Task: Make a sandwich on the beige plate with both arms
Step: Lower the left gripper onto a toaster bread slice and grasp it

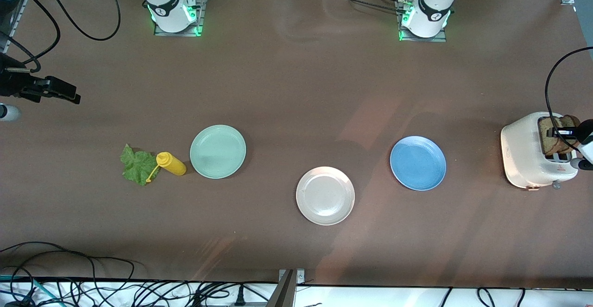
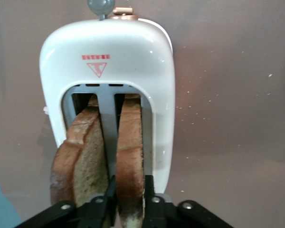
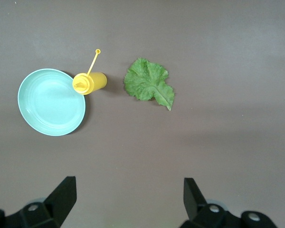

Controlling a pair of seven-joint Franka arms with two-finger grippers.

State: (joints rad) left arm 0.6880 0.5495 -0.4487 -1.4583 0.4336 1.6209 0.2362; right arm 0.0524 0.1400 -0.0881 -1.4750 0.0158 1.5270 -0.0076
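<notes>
Two brown toast slices stand in the slots of a white toaster [image 1: 526, 152] at the left arm's end of the table. My left gripper [image 2: 129, 184] is over the toaster, its fingers [image 2: 149, 190] pressed on both faces of one toast slice [image 2: 130, 152]. The second slice [image 2: 83, 161] stands beside it in the other slot. In the front view the left gripper [image 1: 563, 134] shows at the toast [image 1: 552, 142]. The beige plate [image 1: 325, 196] is bare. The green lettuce leaf [image 1: 136, 163] lies flat on the table. My right gripper [image 3: 128, 190] hangs open over the table beside the lettuce [image 3: 148, 84].
A yellow squeeze bottle [image 1: 171, 163] lies between the lettuce and a mint-green plate [image 1: 217, 151]. A blue plate [image 1: 418, 162] sits between the beige plate and the toaster. The right gripper [image 1: 62, 92] waits at its end of the table. Cables run along the table's near edge.
</notes>
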